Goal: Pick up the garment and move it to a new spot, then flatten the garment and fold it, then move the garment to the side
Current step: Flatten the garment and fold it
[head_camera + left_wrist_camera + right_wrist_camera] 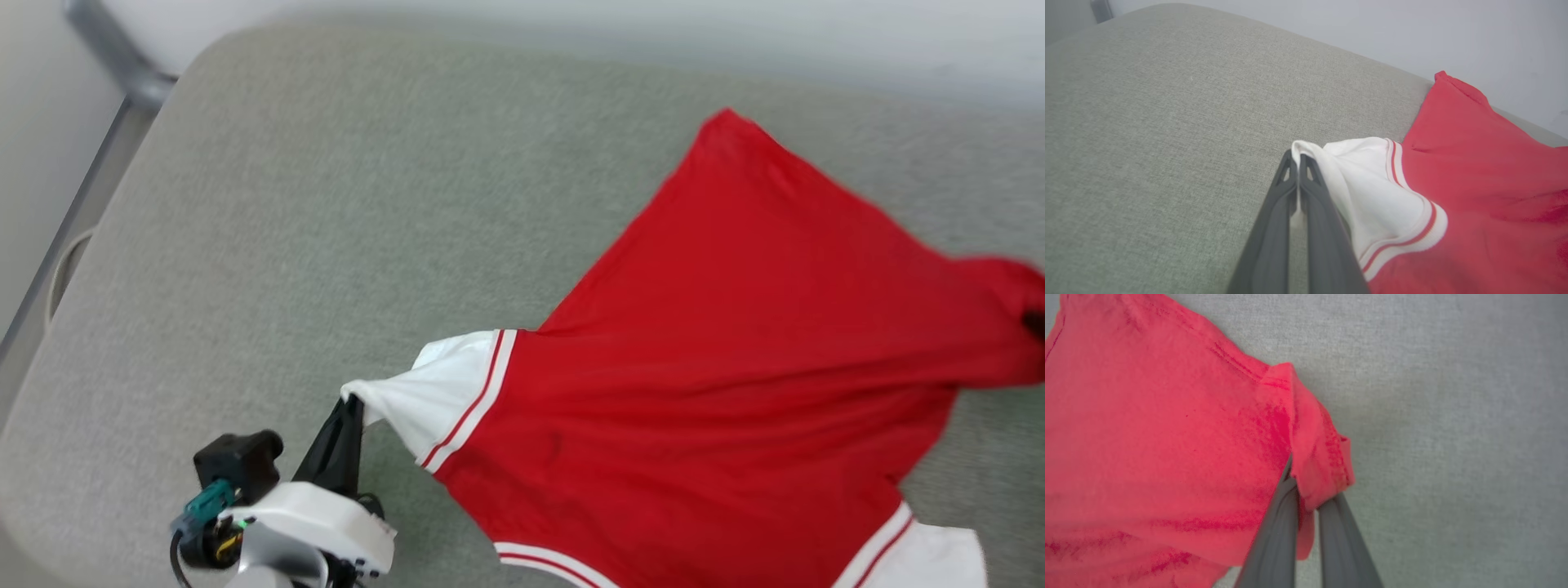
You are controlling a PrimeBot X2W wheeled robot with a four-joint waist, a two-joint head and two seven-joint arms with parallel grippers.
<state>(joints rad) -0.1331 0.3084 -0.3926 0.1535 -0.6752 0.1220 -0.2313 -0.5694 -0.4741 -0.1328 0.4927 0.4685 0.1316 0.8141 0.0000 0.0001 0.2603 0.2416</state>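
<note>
At bottom centre, the right gripper (1308,498) pinches a folded red corner of the garment (1167,437), which fills the frame's left over a grey fabric surface (1453,437).

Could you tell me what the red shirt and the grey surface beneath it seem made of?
Red shirt with white striped sleeves: thin matte knit cloth, perhaps polyester or cotton; it drapes, creases and shows stitched hems. Grey-green padded surface: matte woven upholstery fabric, judging by its flecked weave and rounded edge.

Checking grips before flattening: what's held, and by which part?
The left gripper holds the red thin-fabric jersey shirt by its white sleeve's cuff; the right gripper holds a red hem corner.
</note>
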